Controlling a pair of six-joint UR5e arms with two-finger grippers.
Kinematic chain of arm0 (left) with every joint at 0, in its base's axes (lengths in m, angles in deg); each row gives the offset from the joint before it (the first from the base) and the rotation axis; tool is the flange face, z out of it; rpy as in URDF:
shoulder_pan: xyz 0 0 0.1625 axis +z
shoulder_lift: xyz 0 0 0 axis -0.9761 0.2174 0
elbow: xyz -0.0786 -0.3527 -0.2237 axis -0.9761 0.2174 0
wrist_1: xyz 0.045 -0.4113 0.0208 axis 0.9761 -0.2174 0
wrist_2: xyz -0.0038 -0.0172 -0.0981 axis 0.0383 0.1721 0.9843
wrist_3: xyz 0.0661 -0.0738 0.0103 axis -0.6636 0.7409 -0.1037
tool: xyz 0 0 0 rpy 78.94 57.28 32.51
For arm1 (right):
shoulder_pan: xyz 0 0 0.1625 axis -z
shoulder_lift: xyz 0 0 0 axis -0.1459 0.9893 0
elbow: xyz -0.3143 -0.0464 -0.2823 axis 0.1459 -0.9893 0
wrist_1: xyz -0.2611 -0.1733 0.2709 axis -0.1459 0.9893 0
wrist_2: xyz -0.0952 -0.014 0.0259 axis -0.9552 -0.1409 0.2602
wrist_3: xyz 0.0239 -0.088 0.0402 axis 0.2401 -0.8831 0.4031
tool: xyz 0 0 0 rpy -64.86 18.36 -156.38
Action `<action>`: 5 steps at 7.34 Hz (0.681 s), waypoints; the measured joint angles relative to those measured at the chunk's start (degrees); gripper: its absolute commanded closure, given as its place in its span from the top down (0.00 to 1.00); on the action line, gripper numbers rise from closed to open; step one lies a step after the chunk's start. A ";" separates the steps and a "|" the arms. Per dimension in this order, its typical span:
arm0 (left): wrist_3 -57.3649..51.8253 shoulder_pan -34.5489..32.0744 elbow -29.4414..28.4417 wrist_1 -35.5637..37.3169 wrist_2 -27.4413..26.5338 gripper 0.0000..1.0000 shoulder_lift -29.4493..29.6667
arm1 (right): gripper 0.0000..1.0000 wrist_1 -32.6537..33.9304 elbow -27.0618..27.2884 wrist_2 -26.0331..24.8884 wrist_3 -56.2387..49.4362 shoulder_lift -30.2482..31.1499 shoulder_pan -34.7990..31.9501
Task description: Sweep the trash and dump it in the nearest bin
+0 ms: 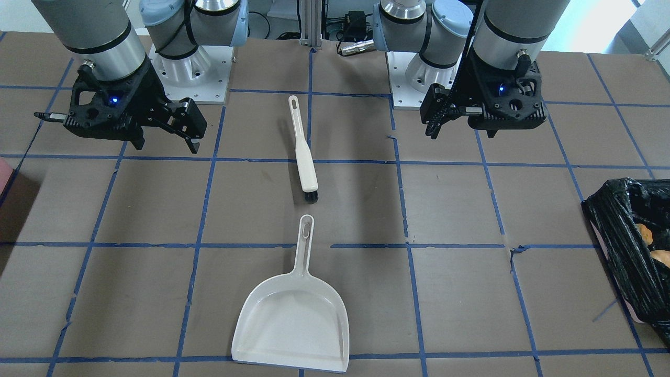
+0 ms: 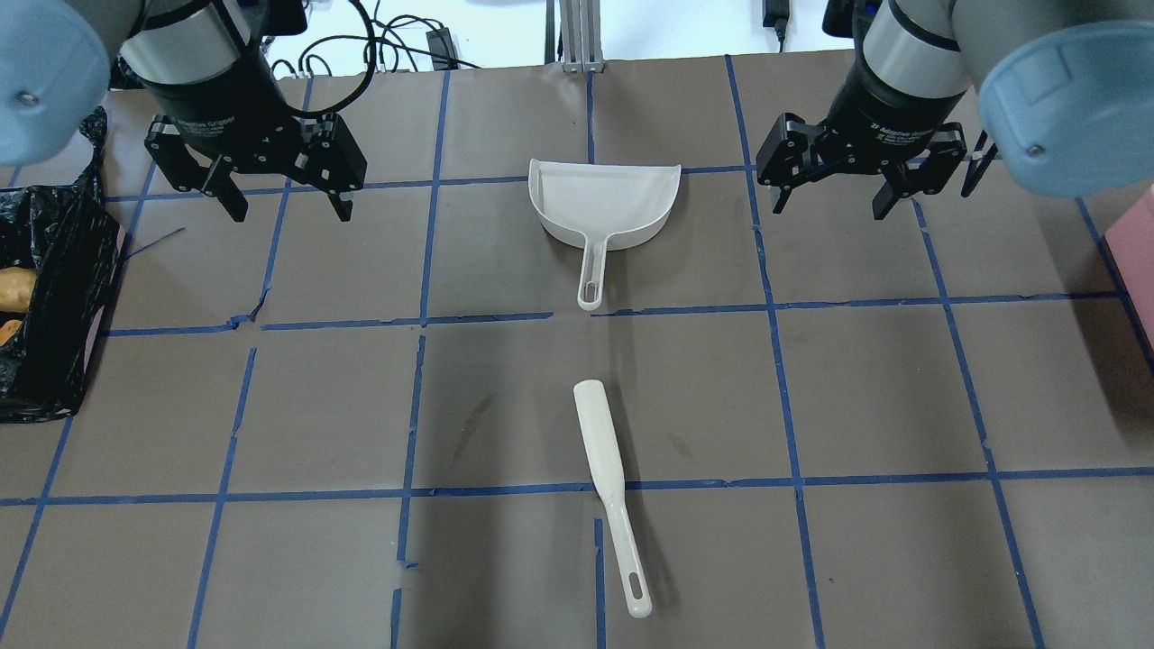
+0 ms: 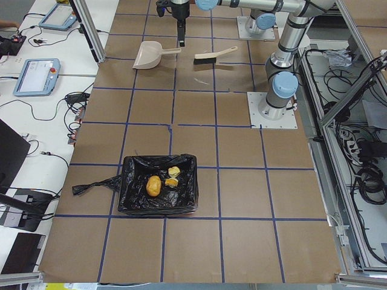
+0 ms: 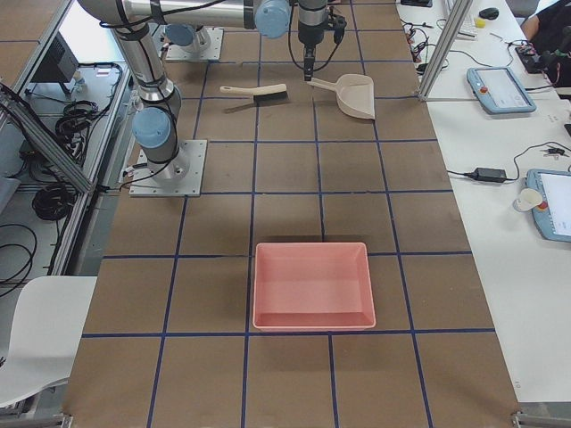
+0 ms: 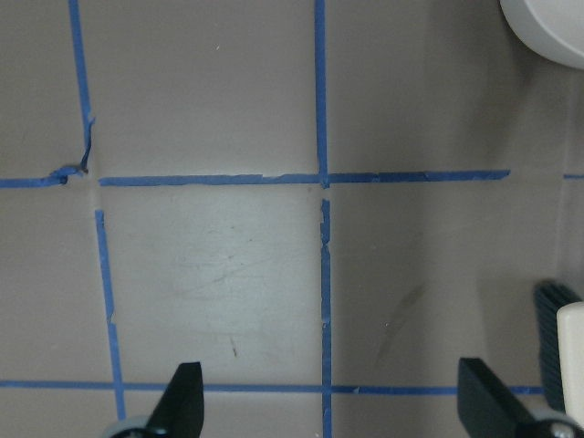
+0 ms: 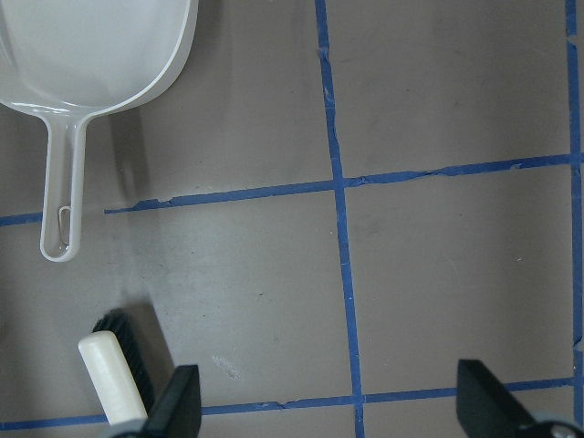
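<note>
The trash, a tan potato-like lump and two pale yellowish chunks, lies inside the bin, resting on its crinkled black liner at the table's end on the robot's left. None shows on the bare table, so the dump looks done. The scraps seem light, firm and roundish, likely to roll, so they are better pushed by bristles than pinched. The brush and the dustpan lie apart at mid-table, the brush's bristle end toward the dustpan's handle. Both look like stiff, light plastic, best taken by their slim handles. The left gripper and the right gripper hover above the table with fingers spread, holding nothing.
</note>
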 measured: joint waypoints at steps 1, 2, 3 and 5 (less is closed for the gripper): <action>-0.03 0.05 -0.23 -0.46 0.04 1.00 -0.02 | 1.00 0.01 -0.05 0.04 0.13 0.07 -0.06; -0.06 0.12 -0.24 -0.48 0.10 1.00 0.03 | 1.00 0.02 -0.08 0.08 0.20 0.09 -0.09; -0.04 0.15 -0.24 -0.19 0.27 1.00 0.15 | 1.00 0.02 -0.05 0.08 0.14 0.10 -0.12; 0.78 0.09 -0.24 0.16 1.66 1.00 0.22 | 1.00 -0.02 0.08 -0.02 -0.07 0.36 -0.12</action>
